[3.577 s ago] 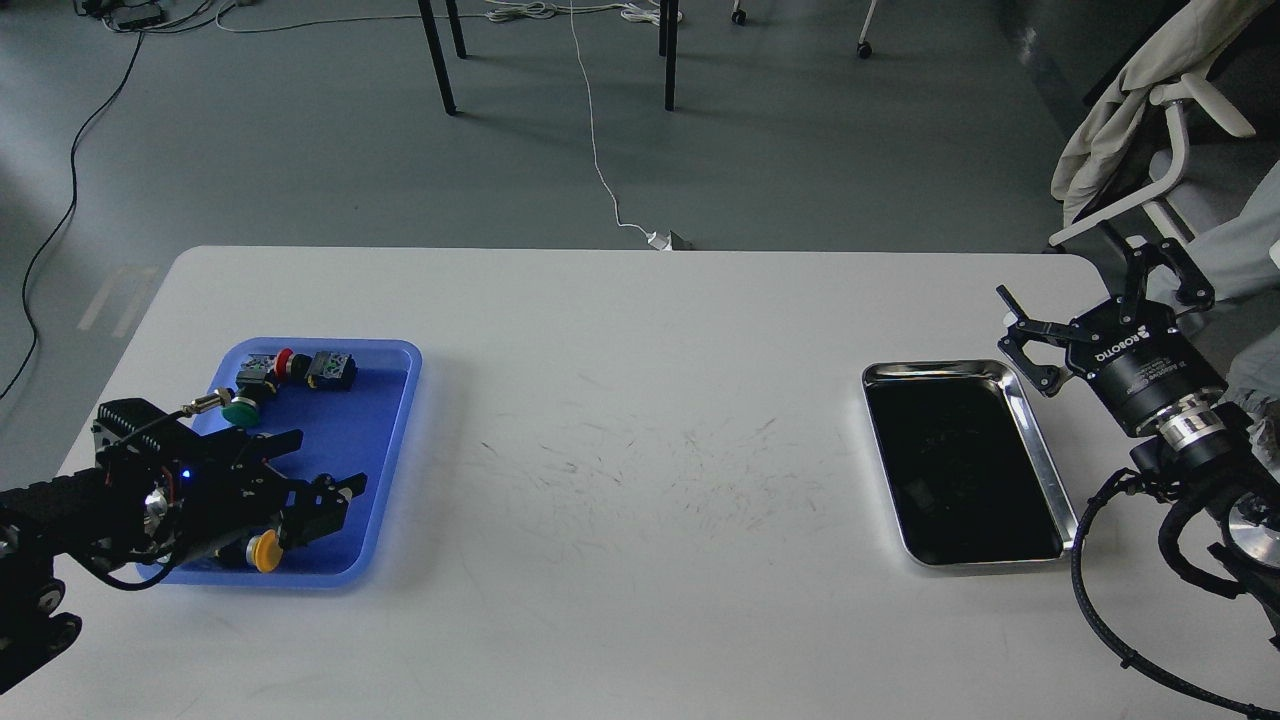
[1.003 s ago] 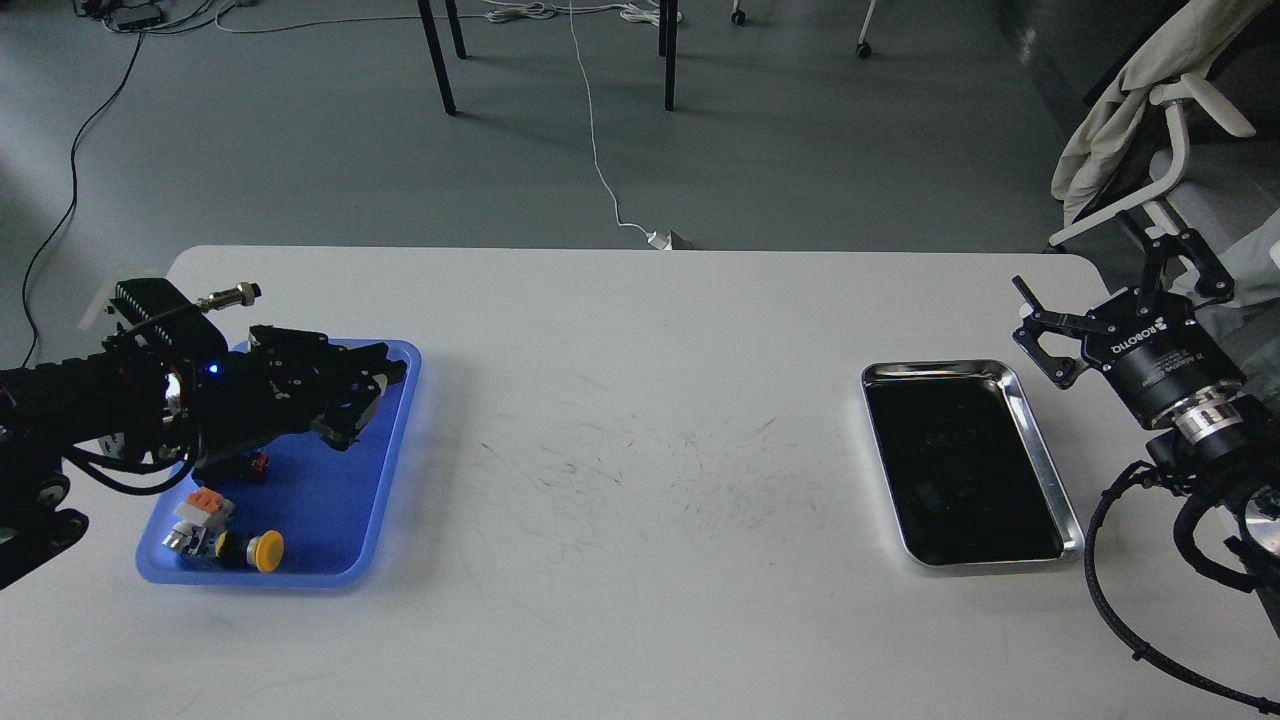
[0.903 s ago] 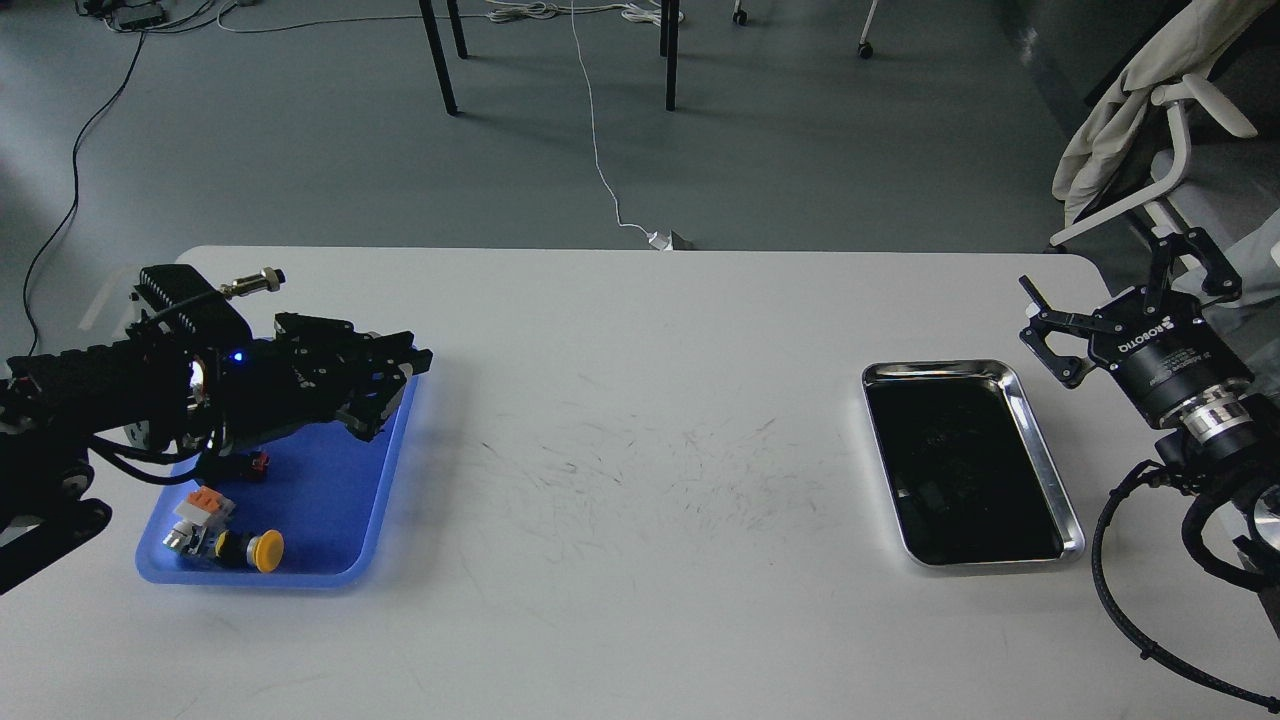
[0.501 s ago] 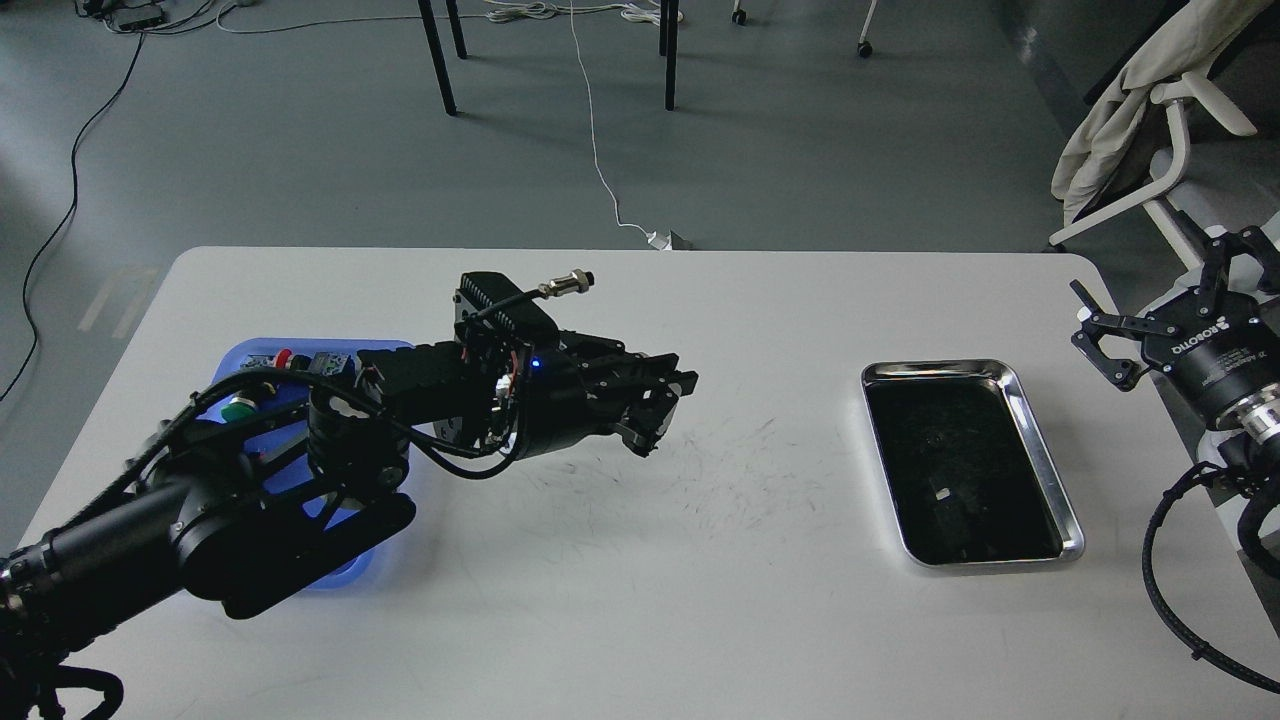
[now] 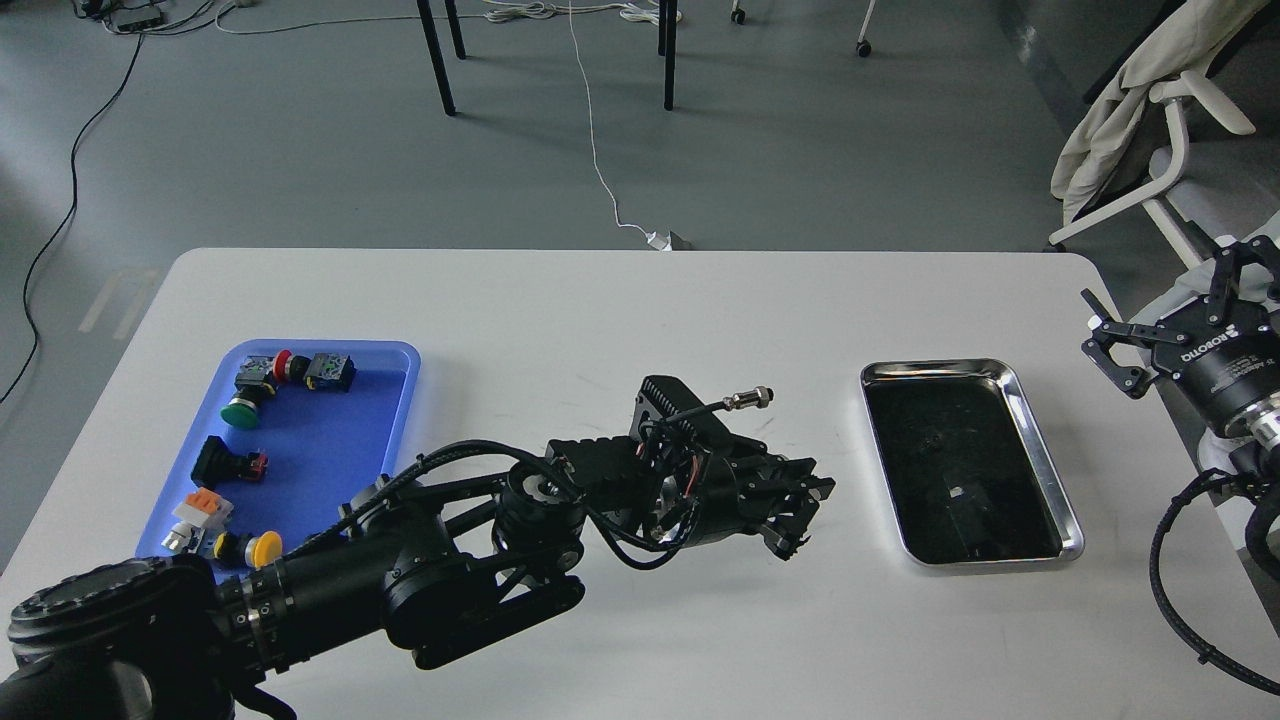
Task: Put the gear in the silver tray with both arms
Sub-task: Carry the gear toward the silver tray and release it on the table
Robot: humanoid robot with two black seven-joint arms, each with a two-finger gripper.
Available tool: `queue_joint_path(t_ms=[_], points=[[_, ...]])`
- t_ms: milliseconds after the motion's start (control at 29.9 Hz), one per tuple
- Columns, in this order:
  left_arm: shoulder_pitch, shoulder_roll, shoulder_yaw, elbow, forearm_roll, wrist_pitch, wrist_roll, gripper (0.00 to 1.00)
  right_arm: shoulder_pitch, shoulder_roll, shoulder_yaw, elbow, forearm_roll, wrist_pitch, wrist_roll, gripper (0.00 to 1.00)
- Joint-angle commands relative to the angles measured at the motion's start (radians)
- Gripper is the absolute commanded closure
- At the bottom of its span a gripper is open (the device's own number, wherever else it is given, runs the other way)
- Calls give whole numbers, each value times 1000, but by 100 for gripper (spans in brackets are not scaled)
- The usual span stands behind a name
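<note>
The silver tray [image 5: 1046, 462] lies on the right part of the white table, and its dark bottom holds only reflections. My left arm reaches across the table's middle. Its gripper [image 5: 800, 515] hovers just left of the silver tray, fingers pointing right and drawn near each other. It is dark, and I cannot make out a gear or anything else between the fingers. My right gripper [image 5: 1165, 305], with white lettering, is open and empty, raised beyond the table's right edge, right of the tray.
A blue plastic tray [image 5: 392, 392] at the left holds several push-button parts, among them a green one [image 5: 238, 412] and a yellow one [image 5: 264, 548]. A chair with cloth [image 5: 1140, 110] stands at the far right. Table legs and cables are on the floor behind.
My left arm has lifted out of the blue tray and swung right across the table to just beside the silver tray. My right gripper has drawn back to the right, staying open.
</note>
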Motion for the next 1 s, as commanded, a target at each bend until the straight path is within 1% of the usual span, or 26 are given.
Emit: queue_joint_path(t_ms=[0, 100, 234, 501, 635, 669, 769, 836, 903, 936, 969], points=[[5, -3, 33, 54, 0, 27, -6, 87, 1, 0, 1, 0, 0, 0, 0, 2], [5, -3, 70, 107, -3, 59, -12, 87, -1, 0, 1, 0, 0, 0, 0, 2], [5, -3, 87, 156, -10, 71, -26, 87, -5, 0, 1, 0, 0, 0, 1, 2], [5, -3, 101, 164, -22, 100, -27, 86, -5, 6, 1, -8, 0, 0, 1, 2], [6, -3, 101, 164, -37, 103, -24, 82, -5, 8, 1, -8, 0, 0, 3, 2], [6, -3, 101, 164, -37, 103, -24, 79, -5, 8, 0, -8, 0, 0, 3, 2], [8, -3, 101, 164, -48, 117, -23, 64, -5, 8, 0, -6, 0, 0, 3, 2], [12, -3, 101, 164, -59, 129, -21, 50, -4, 8, 0, -6, 0, 0, 3, 2], [15, -3, 101, 164, -75, 133, -20, 38, -4, 9, -2, -1, 0, 0, 3, 2], [17, -3, 101, 164, -83, 134, -20, 31, -4, 9, -2, 2, 0, 0, 3, 2], [17, -3, 96, 164, -97, 140, -20, 19, -2, 8, -3, 5, 0, 0, 3, 2]])
